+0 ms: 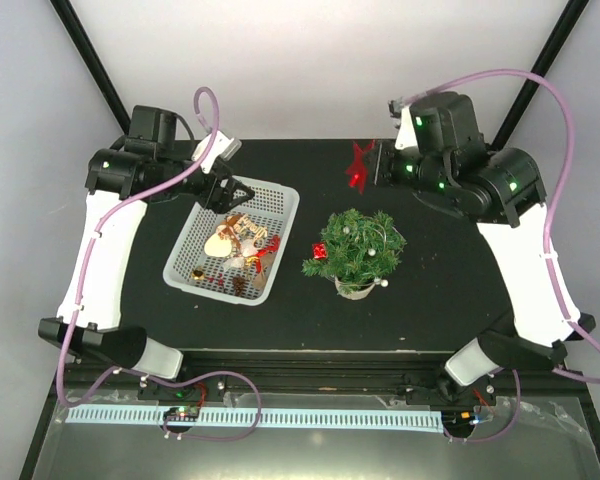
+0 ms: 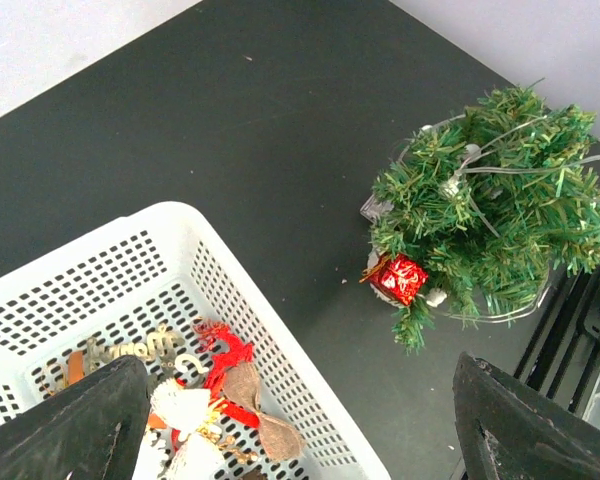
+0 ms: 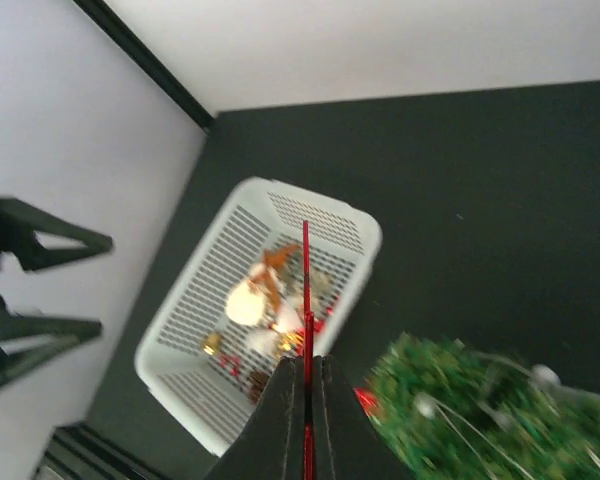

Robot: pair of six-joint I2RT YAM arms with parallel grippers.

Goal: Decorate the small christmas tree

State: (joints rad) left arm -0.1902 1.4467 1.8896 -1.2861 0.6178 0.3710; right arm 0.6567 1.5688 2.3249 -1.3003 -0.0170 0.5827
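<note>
I am working in a robot laboratory cell. A matte black rectangular tabletop (image 1: 280, 320) lies under my left gripper (image 1: 238, 195) and right gripper (image 1: 372, 170); behind them stand plain white backdrop panels (image 1: 300, 60), thin black metal frame struts (image 1: 90, 60) and loose purple cables (image 1: 525, 73).

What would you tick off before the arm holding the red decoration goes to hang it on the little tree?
1. Right pincer shut firmly on the red ornament: ok.
2. Small christmas tree standing in its pot: ok.
3. Other arm out of the way: ok, the left pincer hangs over the basket, apart from the tree.
4. Left pincer open and empty: ok.
5. A free branch to hang it on: cannot tell; a red gift box already sits on one side.
</note>
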